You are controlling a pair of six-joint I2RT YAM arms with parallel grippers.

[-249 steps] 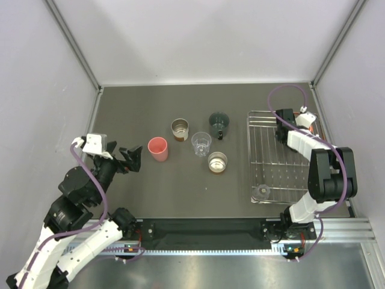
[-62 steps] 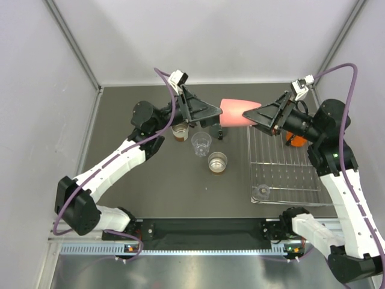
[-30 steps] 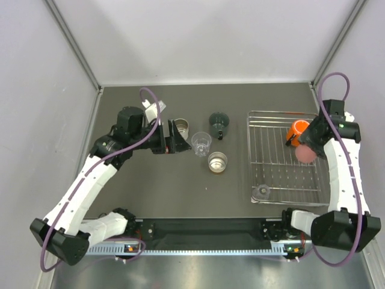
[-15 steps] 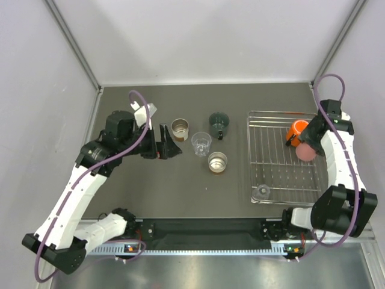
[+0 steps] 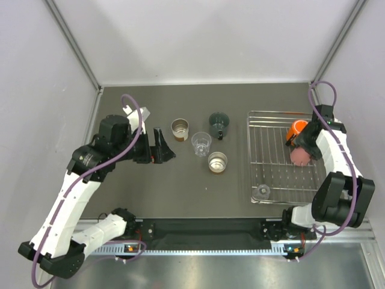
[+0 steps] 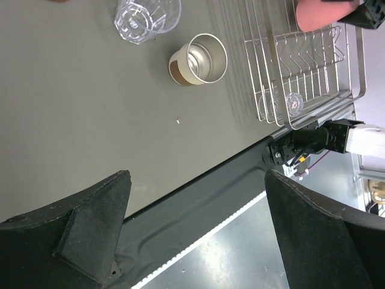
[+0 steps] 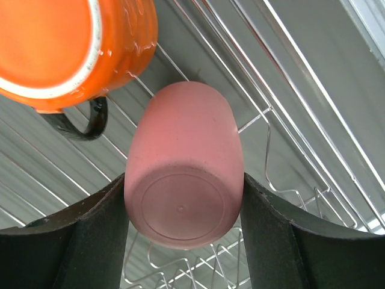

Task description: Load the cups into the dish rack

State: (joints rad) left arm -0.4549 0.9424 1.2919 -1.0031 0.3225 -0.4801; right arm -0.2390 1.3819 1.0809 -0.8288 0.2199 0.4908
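My right gripper (image 5: 302, 146) is shut on the pale pink cup (image 5: 298, 158) (image 7: 183, 186), holding it base-up toward the wrist camera just over the dish rack (image 5: 271, 165) (image 7: 271, 120). An orange cup (image 5: 296, 129) (image 7: 66, 48) with a dark handle lies in the rack right beside it. A small clear cup (image 5: 261, 192) (image 6: 294, 102) sits in the rack's near left corner. On the table stand a steel cup (image 5: 179, 127), a dark green cup (image 5: 219, 123), a clear cup (image 5: 201, 143) (image 6: 147, 15) and another steel cup (image 5: 217, 161) (image 6: 198, 58). My left gripper (image 5: 161, 147) (image 6: 198, 229) hangs open and empty, left of these cups.
Grey walls close in the table on three sides. The rack takes up the right part of the table, close to the right wall. A black rail (image 6: 198, 198) with the arm bases runs along the near edge.
My left arm has drawn back to the left, away from the standing cups, still open. My right gripper has shifted the pink cup slightly left over the rack.
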